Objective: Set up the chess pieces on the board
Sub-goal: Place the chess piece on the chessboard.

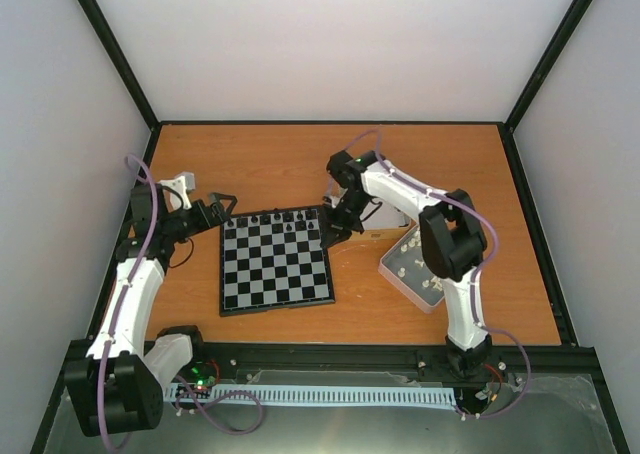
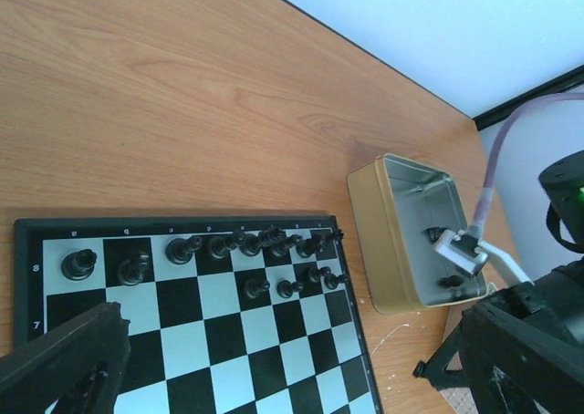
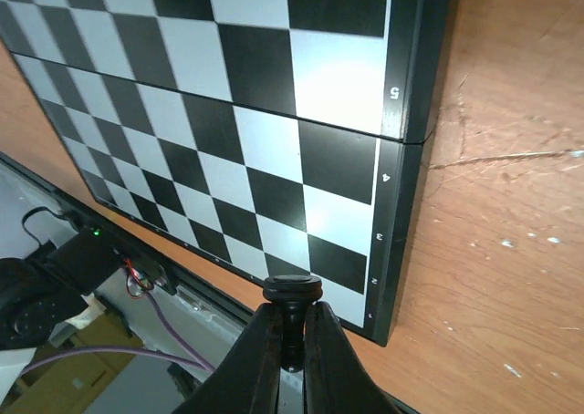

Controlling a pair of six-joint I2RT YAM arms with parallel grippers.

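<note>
The board [image 1: 272, 274] lies left of the middle of the table. Several black chess pieces [image 2: 219, 246] stand along its far row, and a few more [image 2: 290, 288] sit in the row in front of them. My right gripper [image 3: 292, 346] is shut on a black chess piece [image 3: 292, 293], held base-down above the board's [image 3: 274, 113] right edge. In the top view this gripper [image 1: 330, 230] hangs at the board's far right corner. My left gripper [image 1: 222, 206] is open and empty beside the board's far left corner, its fingers [image 2: 68, 364] wide apart.
A gold-sided tin [image 2: 376, 241] with a few black pieces inside sits just right of the board's far corner. A silver tin [image 1: 395, 272] holding white pieces [image 1: 420, 264] lies to the right, under the right arm. Black frame rails run along the table edges.
</note>
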